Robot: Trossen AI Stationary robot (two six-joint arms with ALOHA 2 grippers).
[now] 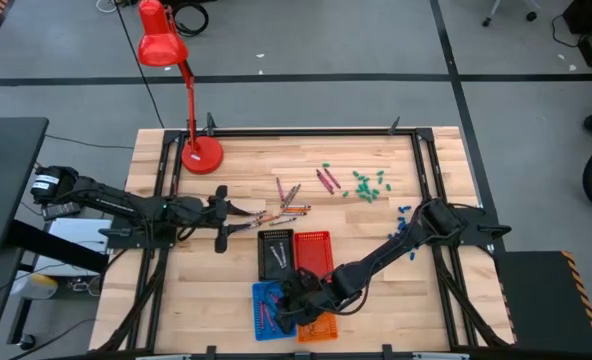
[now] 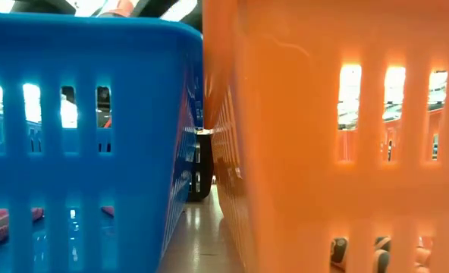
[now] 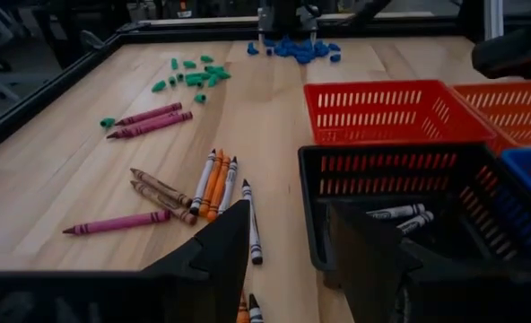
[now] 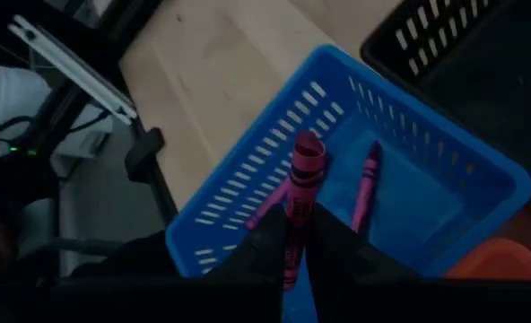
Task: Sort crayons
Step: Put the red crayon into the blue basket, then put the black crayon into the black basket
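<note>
Evidently the right gripper (image 4: 297, 235) pinches a magenta paper-wrapped crayon (image 4: 303, 184) above the blue slotted plastic basket (image 4: 248, 193) (two magenta crayons already inside), presumably matching colours. Meanwhile the left gripper (image 3: 288, 247) hovers partly open near loose crayons (image 3: 213, 184) on the wooden table (image 3: 59, 188).

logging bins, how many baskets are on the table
4: black basket and red basket side by side mid-table, blue basket and orange basket at the near edge, partly under the right arm.
</note>
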